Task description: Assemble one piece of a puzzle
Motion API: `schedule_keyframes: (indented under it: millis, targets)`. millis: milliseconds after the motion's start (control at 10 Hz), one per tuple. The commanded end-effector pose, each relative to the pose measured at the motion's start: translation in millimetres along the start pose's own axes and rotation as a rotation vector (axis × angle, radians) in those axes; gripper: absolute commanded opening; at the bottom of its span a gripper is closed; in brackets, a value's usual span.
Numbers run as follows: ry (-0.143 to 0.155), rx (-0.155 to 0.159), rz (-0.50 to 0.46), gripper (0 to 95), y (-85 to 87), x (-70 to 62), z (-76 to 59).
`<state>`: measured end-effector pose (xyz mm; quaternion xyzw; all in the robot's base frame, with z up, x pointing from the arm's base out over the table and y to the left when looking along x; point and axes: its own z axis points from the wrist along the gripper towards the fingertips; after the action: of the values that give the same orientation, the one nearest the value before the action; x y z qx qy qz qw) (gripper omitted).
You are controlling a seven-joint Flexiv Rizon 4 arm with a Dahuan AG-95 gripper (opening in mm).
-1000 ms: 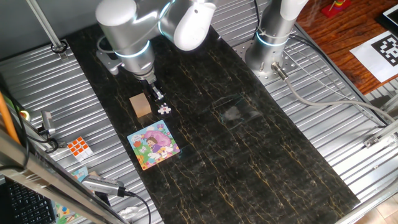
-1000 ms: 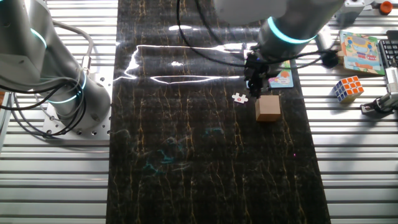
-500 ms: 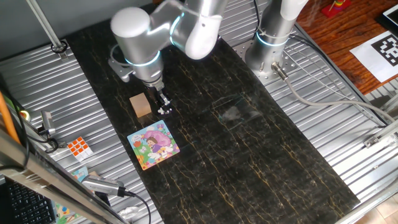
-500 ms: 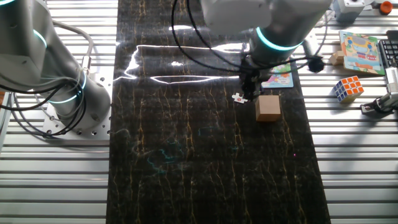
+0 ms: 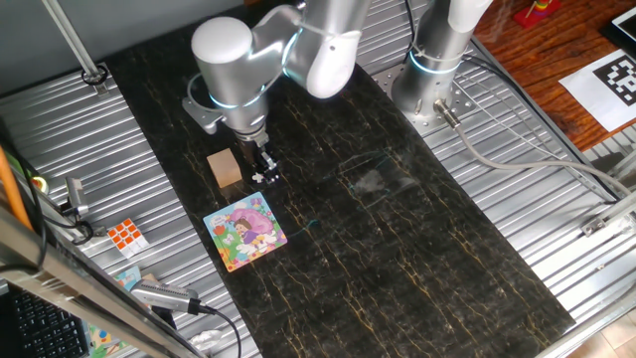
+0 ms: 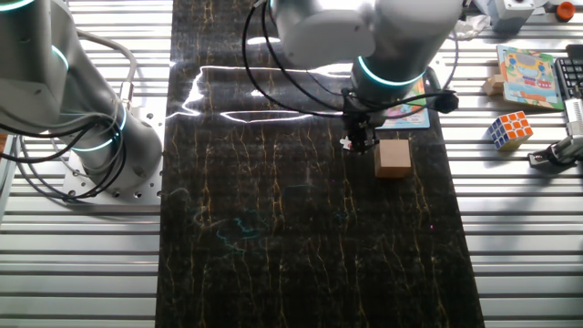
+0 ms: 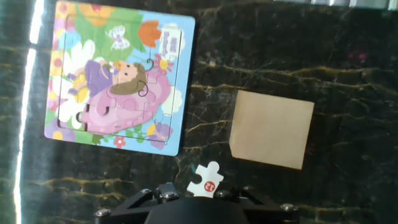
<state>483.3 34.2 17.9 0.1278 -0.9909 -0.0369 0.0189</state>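
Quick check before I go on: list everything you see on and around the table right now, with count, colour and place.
puzzle: one, pale-blue-edged board with pink, green and blue picture, on the dark mat.
piece: one, white side up with a red mark, on the mat just ahead of the hand camera.
wooden block: one, tan, on the mat beside the gripper.
Rubik's cube: one, orange and white faces showing, on the metal table top.
picture board: one, multicoloured, near the cube.
second arm's base: one, silver, at the table edge.
gripper: one, dark, low over the piece; jaw state unclear.
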Motion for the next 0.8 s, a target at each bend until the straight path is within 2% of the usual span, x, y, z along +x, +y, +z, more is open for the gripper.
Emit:
schedule_keyframes:
  millis: [100, 500, 600, 800]
  targets:
    - [-0.003, 0.001, -0.016, 57.0, -0.7, 1.6, 4.9]
    - [-0.013, 0.007, -0.043, 57.0, -2.0, 4.6, 12.2]
    - [-0.017, 0.008, -0.046, 38.0, -2.3, 4.5, 12.9]
    - [-0.017, 0.008, -0.047, 38.0, -2.4, 4.5, 13.1]
